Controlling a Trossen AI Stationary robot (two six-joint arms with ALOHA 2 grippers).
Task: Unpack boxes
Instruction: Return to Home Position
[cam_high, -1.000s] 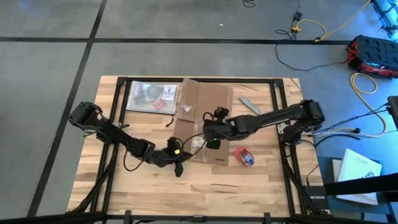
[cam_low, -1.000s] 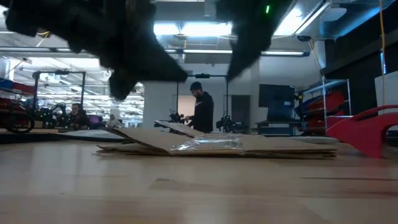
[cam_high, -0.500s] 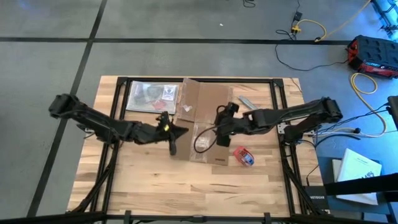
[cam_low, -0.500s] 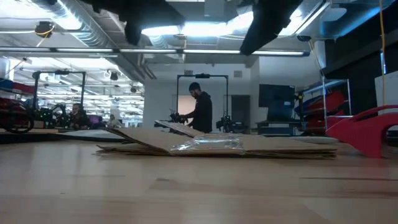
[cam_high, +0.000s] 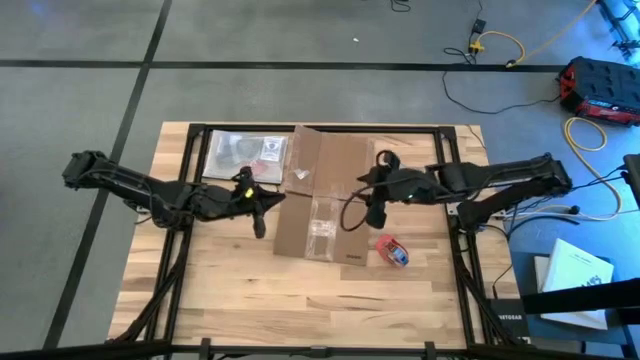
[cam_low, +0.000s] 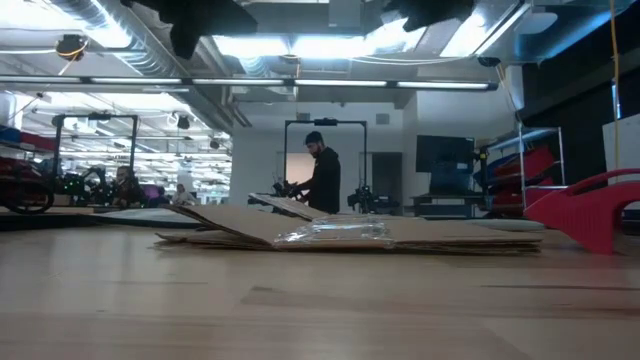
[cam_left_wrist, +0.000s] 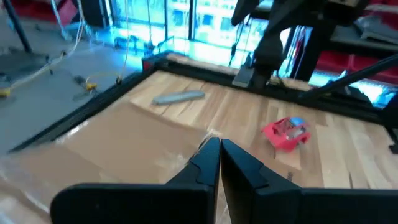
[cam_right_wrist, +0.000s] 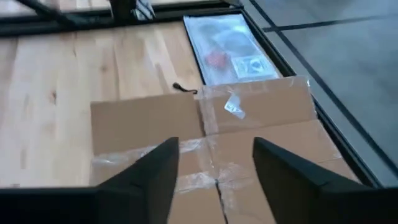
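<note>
Flattened brown cardboard box with clear tape (cam_high: 325, 195) lies mid-worktop (cam_high: 230, 290), so unpacking looks done. Left gripper (cam_left_wrist: 219, 144), pinched narrow and empty, hangs by its left edge; right gripper (cam_right_wrist: 216, 146), half open and empty, above its right side. Next I'd guess: 2 arms tuck home.

Dark jointed arms (cam_high: 170, 197), seemingly cable-looped

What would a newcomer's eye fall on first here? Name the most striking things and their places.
The flattened cardboard box lies mid-table, the largest thing there. The left gripper, shut, hangs beside its left edge, and the right gripper, open, hangs at its right edge. A red-and-blue object sits just off the box's right side.
</note>
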